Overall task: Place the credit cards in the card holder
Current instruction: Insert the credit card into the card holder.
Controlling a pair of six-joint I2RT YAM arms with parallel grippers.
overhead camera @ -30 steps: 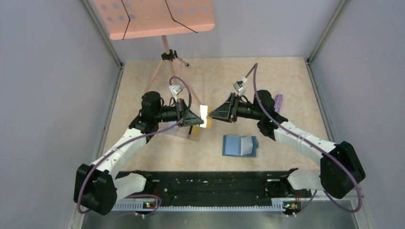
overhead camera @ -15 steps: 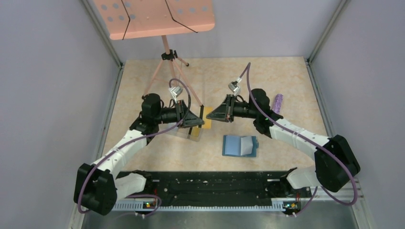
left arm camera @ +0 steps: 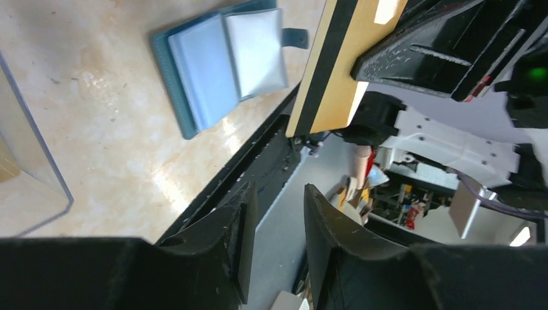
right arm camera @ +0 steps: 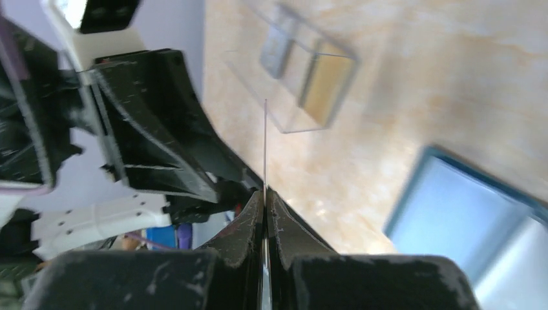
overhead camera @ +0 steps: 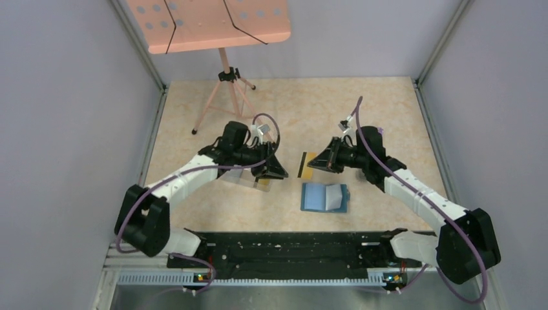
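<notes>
My right gripper (overhead camera: 315, 161) (right arm camera: 265, 194) is shut on a yellow-gold credit card (overhead camera: 305, 164) (left arm camera: 336, 64) with a black stripe, held on edge above the table; in the right wrist view the card (right arm camera: 265, 142) shows as a thin line. The teal card holder (overhead camera: 325, 197) (left arm camera: 220, 64) (right arm camera: 465, 213) lies open just below it, pale blue slots up. My left gripper (overhead camera: 281, 173) (left arm camera: 278, 194) stands open and empty, a short way left of the card. More credit cards, one yellow (right arm camera: 323, 90) and one grey (right arm camera: 278, 51), stand in the clear box.
The clear plastic box (overhead camera: 249, 179) (left arm camera: 32, 168) (right arm camera: 304, 84) sits under the left wrist. A pink music stand (overhead camera: 223, 71) rises at the back left. A purple object (overhead camera: 377, 137) lies behind the right arm. The black rail (overhead camera: 284, 248) runs along the near edge.
The card passed from the left gripper to the right. The right jaws shut on it and carried it toward the card holder; the left jaws opened and moved down.
</notes>
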